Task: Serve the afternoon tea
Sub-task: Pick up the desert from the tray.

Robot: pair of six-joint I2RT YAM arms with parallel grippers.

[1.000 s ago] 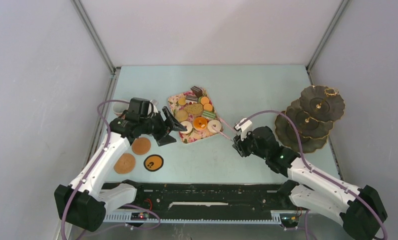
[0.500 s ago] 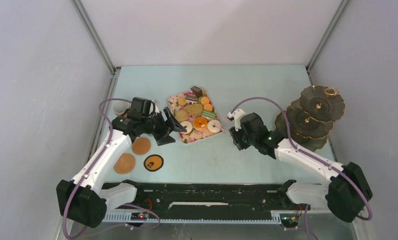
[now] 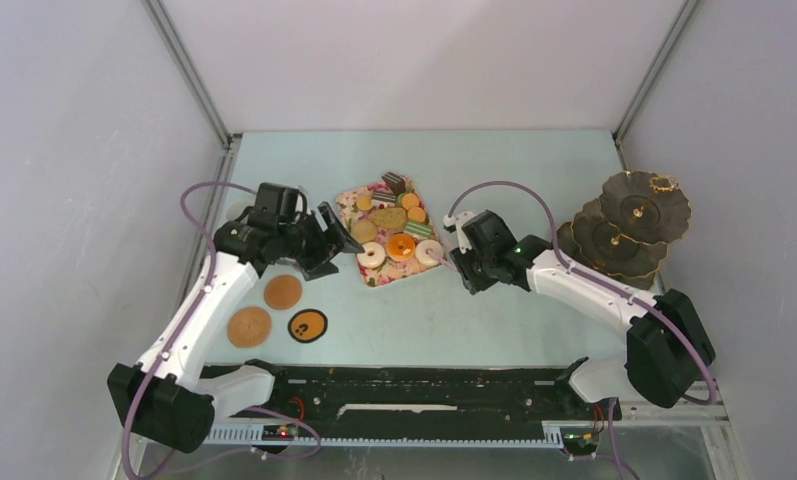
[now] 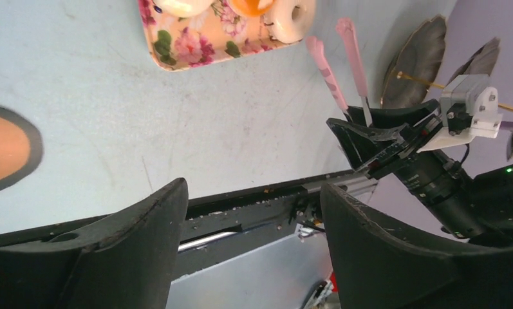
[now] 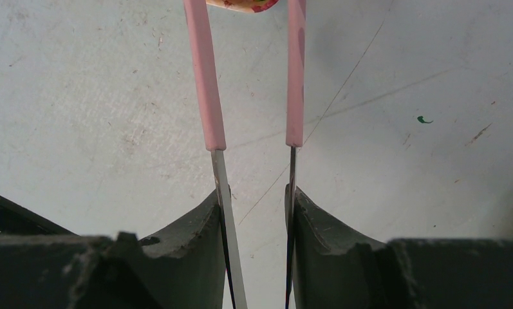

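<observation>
Right gripper (image 5: 257, 199) is clamped on the steel shanks of the pink tongs (image 5: 205, 77), tips just short of the white-iced ring donut (image 3: 429, 251) at the right corner of the floral rectangular tray (image 4: 195, 51). Left gripper (image 4: 250, 190) hangs beside the tray, jaws wide apart, empty. That donut looks light, soft and crumbly, so pinch its outer sides gently.

Pink tongs (image 4: 326, 71) nearer floral tray (image 4: 195, 51)

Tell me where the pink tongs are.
In the top view, the pink tongs sit right of centre, clamped in the right hand, tips beside the floral tray's right edge.
</observation>
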